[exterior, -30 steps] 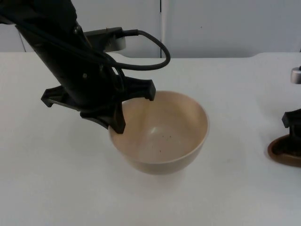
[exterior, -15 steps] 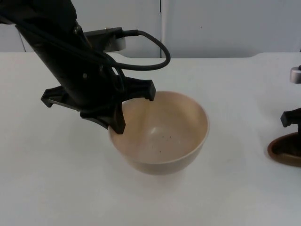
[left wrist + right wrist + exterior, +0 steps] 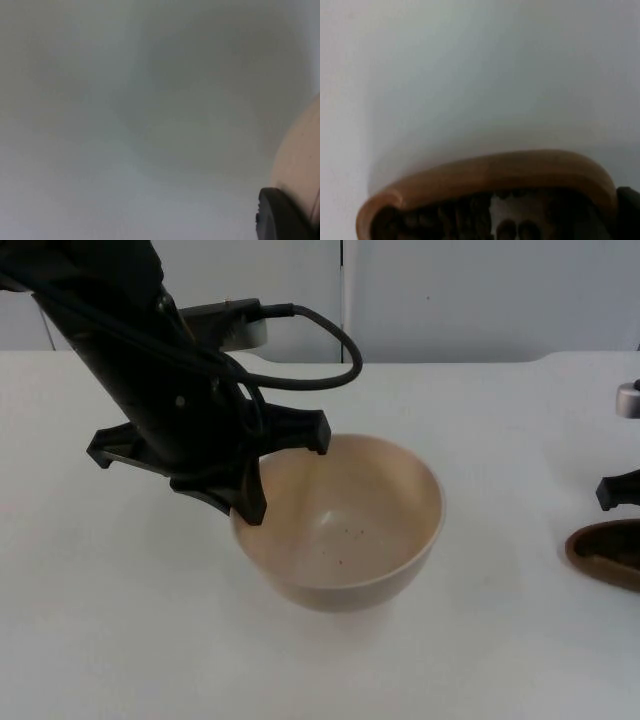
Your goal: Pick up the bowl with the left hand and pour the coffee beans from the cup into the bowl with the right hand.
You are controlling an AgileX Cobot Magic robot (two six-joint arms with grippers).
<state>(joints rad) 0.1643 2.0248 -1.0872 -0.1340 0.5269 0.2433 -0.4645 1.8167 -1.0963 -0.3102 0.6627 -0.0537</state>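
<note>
The left gripper (image 3: 262,475) pinches the left rim of the bowl (image 3: 345,525), one finger inside, one outside; the cream bowl hangs tilted above the table, holding a few dark specks and nothing more; in the left wrist view a black fingertip (image 3: 280,216) lies against the bowl's outer wall (image 3: 300,165). The left arm slants down from the far left over the white table (image 3: 120,620). The right gripper (image 3: 622,490) is at the right edge, just above the brown cup (image 3: 605,555); whether its fingers grip I cannot tell; the cup (image 3: 485,175) holds coffee beans (image 3: 470,220) heaped below its rim.
</note>
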